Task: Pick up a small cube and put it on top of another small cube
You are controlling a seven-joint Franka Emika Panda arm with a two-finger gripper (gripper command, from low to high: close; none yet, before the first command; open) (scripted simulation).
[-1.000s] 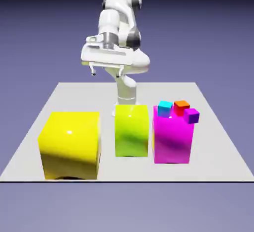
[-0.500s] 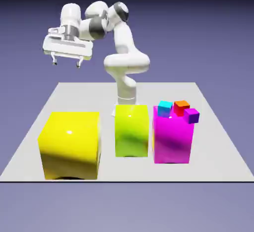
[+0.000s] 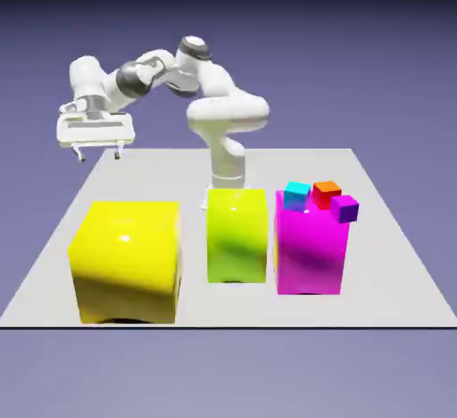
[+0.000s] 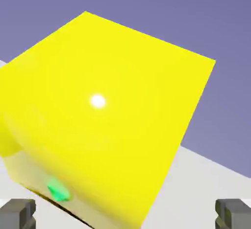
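In the exterior view, going left to right, we see the gripper (image 3: 99,156) at the far left, above the table's (image 3: 192,305) far left corner in the picture, its two fingers pointing down and spread wide, with nothing between them. One arm (image 3: 228,111) rises from its base, bends over at the top and reaches to the exterior view's left.

We count three big blocks: a yellow block (image 3: 128,260), a lime block (image 3: 236,238) and a magenta block (image 3: 310,251). Three little cubes show around the magenta one's top: a cyan cube (image 3: 296,196), an orange cube (image 3: 327,194) and a purple cube (image 3: 344,209).

In the hand view, one green patch (image 4: 59,190) shows low on the yellow side; we can't tell whether it is the small cube or its reflection.
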